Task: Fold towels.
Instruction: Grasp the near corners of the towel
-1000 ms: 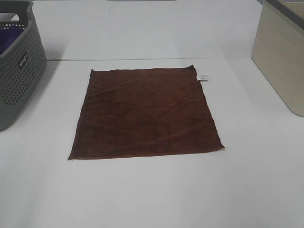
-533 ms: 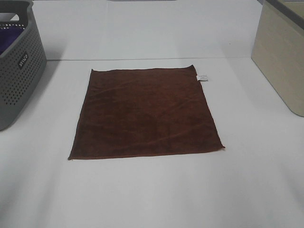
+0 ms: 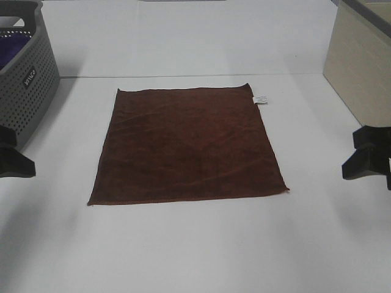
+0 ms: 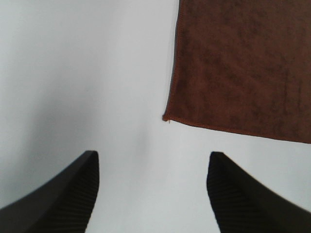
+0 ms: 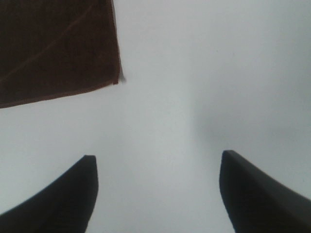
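Both grippers hung with jaws spread wide and nothing between them. The left gripper (image 4: 153, 158) sat out from the towel's (image 3: 189, 146) near left corner and the right gripper (image 5: 158, 155) out from its near right corner, neither touching it and neither plainly nearer. That towel lay flat and unfolded on the table (image 3: 195, 256) between them, square, so without a long axis. Its white tag (image 3: 261, 99), at the towel's far right corner, carried print too small to read. Left of the towel, a grey basket (image 3: 24, 110) bore a small label (image 3: 29, 77), also illegible.

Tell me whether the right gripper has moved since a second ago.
Yes. The right gripper has entered from the right edge, below the beige box, toward the towel.
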